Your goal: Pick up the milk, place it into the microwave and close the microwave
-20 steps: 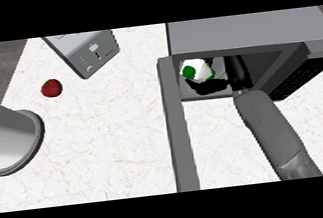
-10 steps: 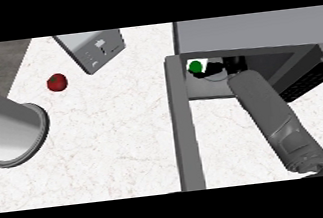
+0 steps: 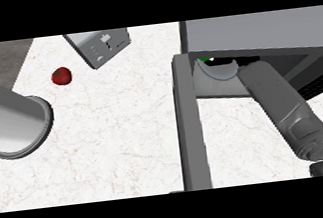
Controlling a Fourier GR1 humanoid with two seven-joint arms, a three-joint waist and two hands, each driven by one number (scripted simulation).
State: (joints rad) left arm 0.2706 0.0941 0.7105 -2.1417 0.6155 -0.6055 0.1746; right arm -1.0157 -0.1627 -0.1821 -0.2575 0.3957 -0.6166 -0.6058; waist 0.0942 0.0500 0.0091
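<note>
The milk (image 3: 218,69), a white carton with a green cap, sits just inside the mouth of the open microwave (image 3: 259,29), above its grey floor. My right forearm (image 3: 279,102) reaches up into the cavity. Only a thin black strip of my right hand (image 3: 244,61) shows under the microwave's top, right against the milk and curled on it. The microwave door (image 3: 190,128) hangs open as a long grey bar running down the view. My left forearm (image 3: 2,119) fills the left edge, and its hand is out of sight.
A small red fruit (image 3: 61,75) lies on the white counter at upper left. A grey flat panel with switches (image 3: 99,46) lies near the counter's back edge. The counter's dark left edge shows at top left.
My right arm has pushed further in, carrying the milk deeper under the microwave's top, so less of the carton and hand shows. The whole view has shifted, with the left forearm staying about the same size.
</note>
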